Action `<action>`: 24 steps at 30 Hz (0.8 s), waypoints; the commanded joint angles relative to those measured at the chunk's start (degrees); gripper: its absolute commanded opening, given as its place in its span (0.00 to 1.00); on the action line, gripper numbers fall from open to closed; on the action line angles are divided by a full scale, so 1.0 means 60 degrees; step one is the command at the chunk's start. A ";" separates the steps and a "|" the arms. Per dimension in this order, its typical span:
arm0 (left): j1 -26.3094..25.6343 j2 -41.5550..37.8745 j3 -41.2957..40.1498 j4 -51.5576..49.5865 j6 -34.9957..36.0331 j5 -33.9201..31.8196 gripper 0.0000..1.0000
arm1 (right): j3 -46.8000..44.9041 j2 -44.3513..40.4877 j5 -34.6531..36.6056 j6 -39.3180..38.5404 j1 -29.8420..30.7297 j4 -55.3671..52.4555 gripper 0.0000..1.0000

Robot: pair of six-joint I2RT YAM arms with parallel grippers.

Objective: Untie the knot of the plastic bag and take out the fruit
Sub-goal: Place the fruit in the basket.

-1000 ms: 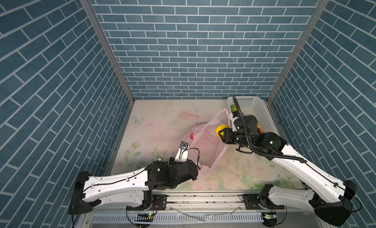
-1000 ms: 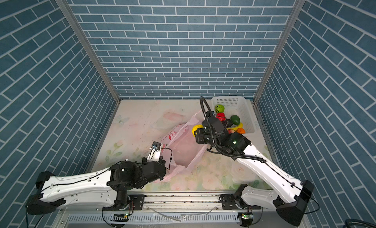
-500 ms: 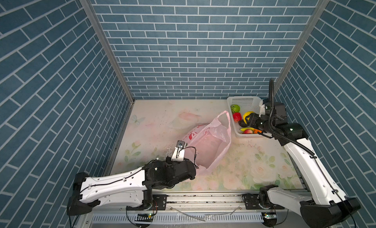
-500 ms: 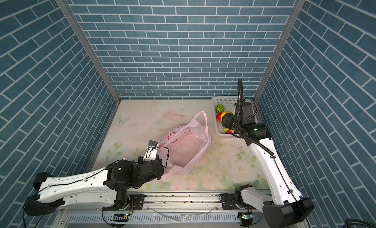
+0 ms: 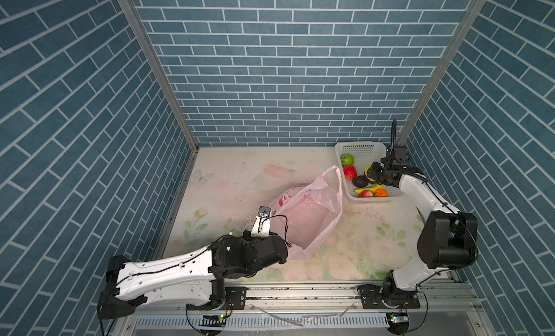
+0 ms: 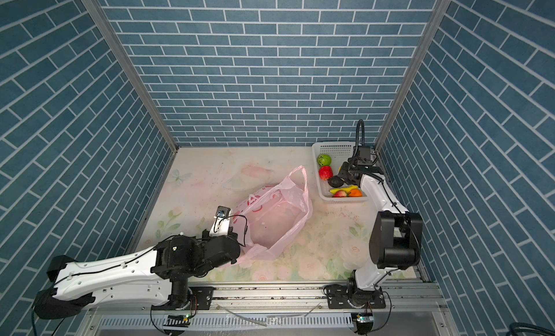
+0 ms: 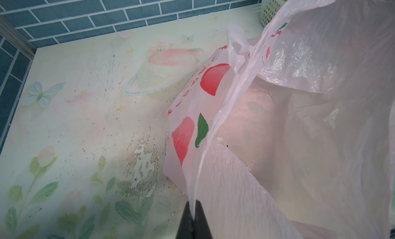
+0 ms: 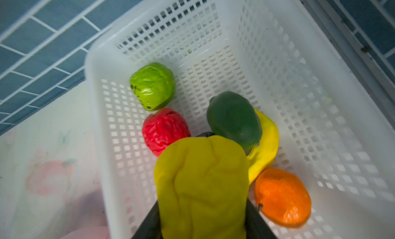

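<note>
The pink plastic bag [image 5: 309, 211] [image 6: 276, 217] lies mid-table with its mouth open and one handle loop [image 5: 333, 172] standing free. The knot is out of view. My left gripper [image 7: 193, 208] is shut on a thin edge of the plastic bag [image 7: 277, 141] at its near corner. My right gripper [image 8: 202, 204] [image 5: 372, 174] hangs over the white basket [image 5: 360, 147] [image 8: 100, 120], shut on a yellow fruit [image 8: 203, 180]. Inside the basket lie a light green fruit [image 8: 152, 86], a red one [image 8: 164, 129], a dark green avocado [image 8: 234, 118], a banana [image 8: 267, 146] and an orange [image 8: 282, 195].
Blue brick walls close in the back and both sides, and the basket [image 6: 333, 145] stands in the far right corner against them. A metal rail [image 5: 300, 292] runs along the front edge. The flowered mat [image 7: 85, 120] has a worn patch by the bag.
My right arm has swung from the bag's mouth to the basket at the far right, carrying the yellow fruit. The bag has settled a little. My left gripper has kept its hold.
</note>
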 commanded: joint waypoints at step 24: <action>0.0305 -0.0093 0.0117 0.0061 -0.0048 -0.0544 0.00 | 0.0234 -0.0446 -0.0084 -0.0473 0.0117 0.0416 0.76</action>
